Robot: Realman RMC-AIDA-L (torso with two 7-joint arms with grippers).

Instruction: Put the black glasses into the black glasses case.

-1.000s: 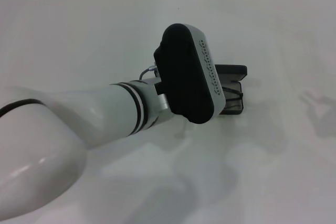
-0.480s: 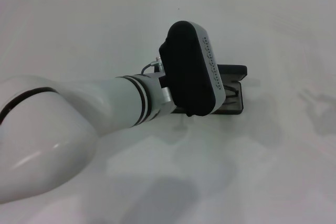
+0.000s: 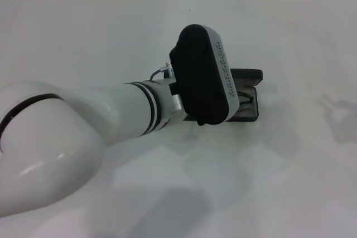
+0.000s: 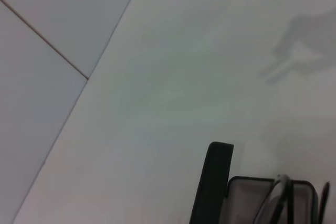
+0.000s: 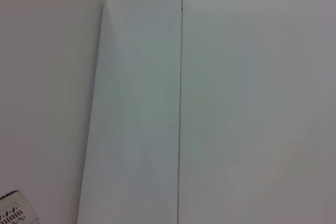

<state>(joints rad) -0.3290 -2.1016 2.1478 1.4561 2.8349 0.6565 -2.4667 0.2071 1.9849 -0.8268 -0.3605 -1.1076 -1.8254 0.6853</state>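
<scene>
White table (image 3: 83, 43), open black glasses case (image 3: 250, 97) lying on it, near its middle

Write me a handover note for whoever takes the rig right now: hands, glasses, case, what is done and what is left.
Left hand: over the open black glasses case; its fingers are hidden behind the wrist housing.
Right hand: not in view, arm apparently parked.
Black glasses: inside the case tray, on the grey lining; whether they are released is unclear.
Case: lid standing open, on the white table.
Left: confirm release, withdraw the left arm.
</scene>
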